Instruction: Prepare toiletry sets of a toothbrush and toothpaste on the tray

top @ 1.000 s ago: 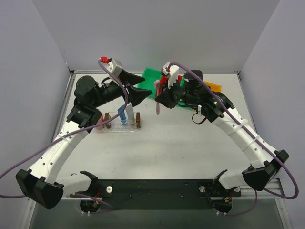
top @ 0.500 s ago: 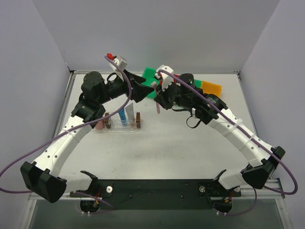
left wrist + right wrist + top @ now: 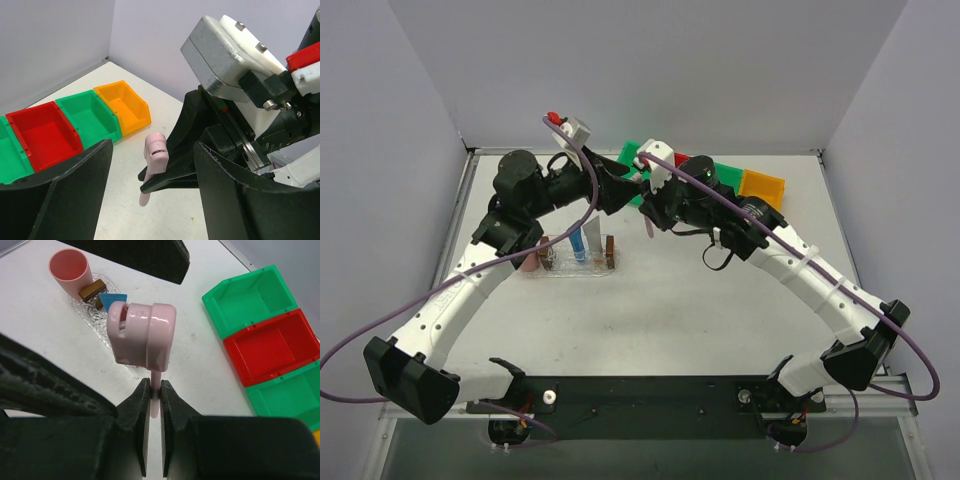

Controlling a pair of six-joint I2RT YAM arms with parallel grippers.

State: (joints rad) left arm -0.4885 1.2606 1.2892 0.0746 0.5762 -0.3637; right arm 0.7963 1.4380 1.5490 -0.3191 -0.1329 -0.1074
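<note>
R end effector (image 3: 154, 385) pinched shut on the toothbrush (image 3: 142, 335) handle, mid-air, head betw. the wide-apart fingers of the L end effector (image 3: 152, 147), untouched. Toothpaste (image 3: 578, 243) already stands in the tray (image 3: 552, 268) on the bench (image 3: 670, 310). Brush not in yet, so approx. halfway.

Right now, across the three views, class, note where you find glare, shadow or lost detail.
Top view: even light, only faint shadows on the table. Left wrist view: the near fingers are dark, with little detail. Right wrist view: bright glare streaks on the glossy toothbrush; the bins behind look crisp.
</note>
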